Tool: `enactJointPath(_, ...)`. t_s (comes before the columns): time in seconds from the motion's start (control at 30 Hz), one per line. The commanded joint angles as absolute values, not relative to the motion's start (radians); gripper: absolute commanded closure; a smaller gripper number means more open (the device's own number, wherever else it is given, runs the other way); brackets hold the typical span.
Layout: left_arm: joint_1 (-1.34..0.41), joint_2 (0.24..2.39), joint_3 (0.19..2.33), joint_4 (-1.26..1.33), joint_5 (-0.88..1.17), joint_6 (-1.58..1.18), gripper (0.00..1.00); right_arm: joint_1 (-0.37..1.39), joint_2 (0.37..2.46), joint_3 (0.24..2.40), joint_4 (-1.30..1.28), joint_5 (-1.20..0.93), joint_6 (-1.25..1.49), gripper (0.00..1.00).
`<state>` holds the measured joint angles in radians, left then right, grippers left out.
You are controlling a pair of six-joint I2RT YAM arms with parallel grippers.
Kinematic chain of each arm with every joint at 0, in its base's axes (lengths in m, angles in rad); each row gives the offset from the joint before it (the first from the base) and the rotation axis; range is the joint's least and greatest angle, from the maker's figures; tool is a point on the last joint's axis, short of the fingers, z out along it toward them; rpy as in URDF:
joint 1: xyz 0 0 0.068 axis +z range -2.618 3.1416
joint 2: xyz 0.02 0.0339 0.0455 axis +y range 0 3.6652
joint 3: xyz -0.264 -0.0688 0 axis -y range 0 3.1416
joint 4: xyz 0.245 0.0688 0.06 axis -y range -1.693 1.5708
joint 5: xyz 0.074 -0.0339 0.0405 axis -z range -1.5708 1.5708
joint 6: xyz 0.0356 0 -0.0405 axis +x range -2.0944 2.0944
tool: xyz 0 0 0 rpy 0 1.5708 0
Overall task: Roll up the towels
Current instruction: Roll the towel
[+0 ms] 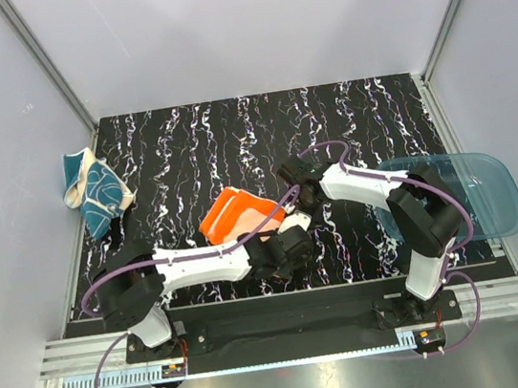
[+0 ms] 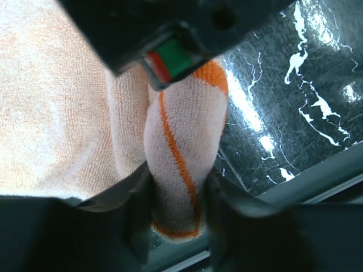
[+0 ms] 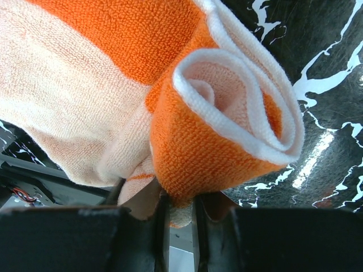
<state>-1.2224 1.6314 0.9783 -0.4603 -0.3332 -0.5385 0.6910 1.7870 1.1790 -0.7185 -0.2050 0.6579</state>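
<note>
The orange and peach towel [image 1: 235,214] lies partly rolled at the middle of the table. My right gripper [image 1: 292,199] holds its right side. In the right wrist view the rolled end [image 3: 227,113] shows a spiral of white-edged layers, and the right gripper [image 3: 178,207] is shut on the roll's lower edge. My left gripper [image 1: 281,247] is at the towel's near edge. Its fingers [image 2: 139,218] are on both sides of a peach fold with an orange line [image 2: 181,141], and the left gripper [image 2: 178,212] is still closing on it. The teal towel [image 1: 94,188] lies crumpled at the far left edge.
A translucent blue tray [image 1: 485,191] rests at the right, partly off the black marbled table [image 1: 354,113]. Grey walls close in the back and sides. The right arm's elbow stands over the tray's left part.
</note>
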Motion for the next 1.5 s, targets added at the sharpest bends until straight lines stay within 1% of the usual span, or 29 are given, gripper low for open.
enactJointPath(0.0, -1.229, 1.615, 0.953, -0.379, -0.371, -0.549, 0.72, 0.704, 1.789, 1.207, -0.752, -0.238, 0.634, 1.0)
enactJointPath(0.03, -1.227, 1.609, 0.943, -0.371, -0.367, -0.555, 0.81, 0.704, 1.786, 1.209, -0.753, -0.239, 0.629, 1.0)
enactJointPath(0.1, -1.227, 1.589, 0.925, -0.356, -0.342, -0.555, 0.91, 0.704, 1.784, 1.21, -0.759, -0.239, 0.63, 1.0)
enactJointPath(0.13, -1.229, 1.585, 0.922, -0.353, -0.334, -0.56, 1.0, 0.704, 1.786, 1.213, -0.759, -0.236, 0.629, 1.0)
enactJointPath(0.17, -1.229, 1.577, 0.914, -0.351, -0.328, -0.563, 1.0, 0.704, 1.787, 1.216, -0.764, -0.235, 0.627, 0.99)
enactJointPath(0.27, -1.227, 1.556, 0.891, -0.325, -0.285, -0.584, 1.0, 0.704, 1.793, 1.23, -0.779, -0.219, 0.621, 0.85)
enactJointPath(0.3, -1.226, 1.549, 0.875, -0.313, -0.256, -0.591, 1.0, 0.703, 1.795, 1.242, -0.785, -0.209, 0.62, 0.75)
enactJointPath(0.4, -1.207, 1.532, 0.838, -0.278, -0.195, -0.624, 1.0, 0.689, 1.786, 1.284, -0.822, -0.17, 0.604, 0.68)
enactJointPath(0.43, -1.2, 1.528, 0.828, -0.269, -0.177, -0.643, 1.0, 0.664, 1.776, 1.295, -0.831, -0.164, 0.597, 0.61)
enactJointPath(0.5, -1.172, 1.508, 0.804, -0.229, -0.117, -0.658, 1.0, 0.631, 1.76, 1.328, -0.854, -0.16, 0.583, 0.52)
enactJointPath(0.53, -1.161, 1.493, 0.78, -0.213, -0.097, -0.67, 1.0, 0.608, 1.74, 1.341, -0.871, -0.156, 0.572, 0.43)
enactJointPath(0.6, -1.129, 1.476, 0.753, -0.172, -0.034, -0.683, 1.0, 0.548, 1.717, 1.385, -0.891, -0.149, 0.565, 0.36)
enactJointPath(0.63, -1.117, 1.461, 0.73, -0.155, -0.012, -0.696, 1.0, 0.534, 1.692, 1.399, -0.908, -0.135, 0.558, 0.3)
enactJointPath(0.73, -1.051, 1.43, 0.666, -0.054, 0.116, -0.741, 1.0, 0.5, 1.636, 1.434, -0.917, -0.117, 0.552, 0.28)
enactJointPath(0.77, -1.011, 1.422, 0.649, -0.025, 0.185, -0.756, 1.0, 0.499, 1.62, 1.427, -0.91, -0.121, 0.552, 0.28)
enactJointPath(0.83, -0.973, 1.404, 0.614, 0.036, 0.239, -0.799, 1.0, 0.499, 1.568, 1.393, -0.866, -0.168, 0.567, 0.29)
enactJointPath(0.9, -0.925, 1.399, 0.585, 0.057, 0.296, -0.83, 1.0, 0.499, 1.501, 1.295, -0.798, -0.24, 0.592, 0.32)
enactJointPath(0.93, -0.908, 1.404, 0.575, 0.078, 0.319, -0.841, 1.0, 0.5, 1.476, 1.252, -0.711, -0.318, 0.622, 0.33)
enactJointPath(1.0, -0.852, 1.42, 0.552, 0.098, 0.399, -0.882, 1.0, 0.502, 1.398, 1.11, -0.599, -0.406, 0.655, 0.32)
enactJointPath(1.03, -0.833, 1.431, 0.546, 0.118, 0.426, -0.896, 1.0, 0.503, 1.373, 1.059, -0.481, -0.466, 0.699, 0.32)
enactJointPath(1.07, -0.801, 1.439, 0.542, 0.124, 0.475, -0.908, 1.0, 0.506, 1.35, 0.964, -0.427, -0.486, 0.722, 0.32)
enactJointPath(1.13, -0.776, 1.471, 0.531, 0.149, 0.517, -0.942, 1.0, 0.511, 1.295, 0.885, -0.306, -0.509, 0.776, 0.31)
enactJointPath(1.2, -0.746, 1.506, 0.519, 0.159, 0.564, -0.981, 1.0, 0.515, 1.264, 0.796, -0.246, -0.511, 0.799, 0.3)
enactJointPath(1.27, -0.715, 1.532, 0.494, 0.242, 0.632, -1.023, 1.0, 0.528, 1.253, 0.72, -0.157, -0.511, 0.827, 0.3)
enactJointPath(1.37, -0.672, 1.586, 0.433, 0.4, 0.707, -1.115, 1.0, 0.535, 1.267, 0.632, -0.034, -0.514, 0.864, 0.29)
enactJointPath(1.4, -0.664, 1.598, 0.423, 0.422, 0.718, -1.138, 1.0, 0.537, 1.281, 0.612, -0.009, -0.514, 0.874, 0.29)
enactJointPath(1.43, -0.657, 1.617, 0.413, 0.443, 0.725, -1.143, 1.0, 0.537, 1.292, 0.592, 0.094, -0.514, 0.893, 0.29)
enactJointPath(1.47, -0.646, 1.624, 0.411, 0.451, 0.733, -1.144, 1.0, 0.535, 1.302, 0.551, 0.142, -0.517, 0.9, 0.29)
